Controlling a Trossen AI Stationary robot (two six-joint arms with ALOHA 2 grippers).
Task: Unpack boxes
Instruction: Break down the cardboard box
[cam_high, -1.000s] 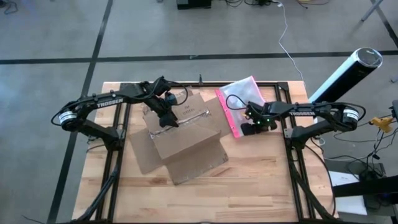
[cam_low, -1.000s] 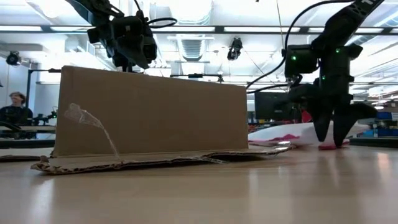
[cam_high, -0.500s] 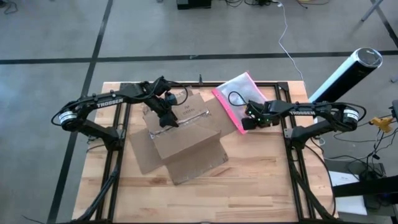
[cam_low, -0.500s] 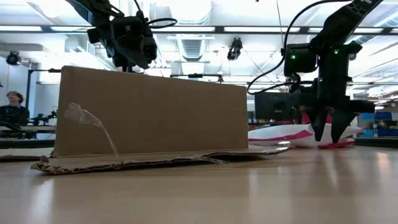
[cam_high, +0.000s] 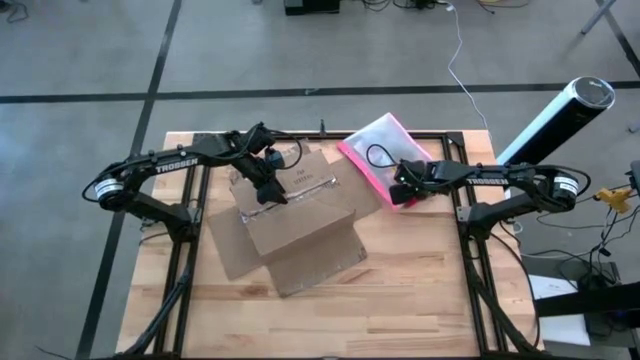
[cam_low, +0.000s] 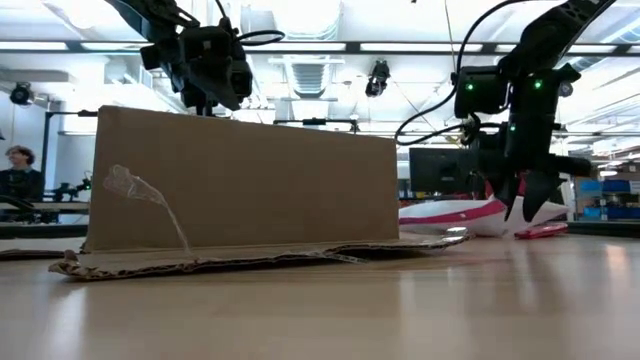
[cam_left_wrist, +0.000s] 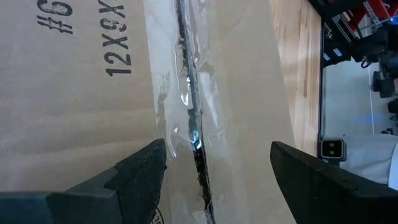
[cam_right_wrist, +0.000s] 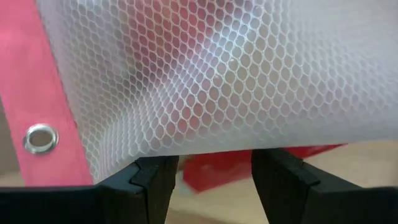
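Note:
The brown cardboard box (cam_high: 300, 225) stands mid-table, its lower flaps spread flat on the wood. Clear tape runs along its top seam (cam_left_wrist: 189, 112). My left gripper (cam_high: 270, 192) hangs open over the box top, one finger on each side of the seam (cam_left_wrist: 214, 171). The pink-edged mesh pouch (cam_high: 378, 145) lies at the far right of the table, with a corner resting on the box's flap. My right gripper (cam_high: 400, 195) stands open at the pouch's near edge (cam_right_wrist: 214, 180). My left gripper points down at the box top, and I cannot tell whether its fingertips touch the cardboard. My right gripper meets the pouch's near mesh edge (cam_right_wrist: 205, 149), beside the pink-bound side with the grommet. It comes slanting down from the table's right. The edge lies over both fingertips (cam_right_wrist: 152, 177); I cannot tell whether it reaches in between them.
A loose strip of clear tape (cam_low: 140, 195) curls off the box's near wall. A small pink piece (cam_low: 540, 232) lies on the table under my right gripper. Black frame rails (cam_high: 465, 250) run along both table sides. A black-and-white cylinder (cam_high: 555, 115) stands off the far right.
My right gripper has gone toward the table's far edge and a little left, against the pouch. The pouch has slid toward the far left, and in the low view its near edge is raised.

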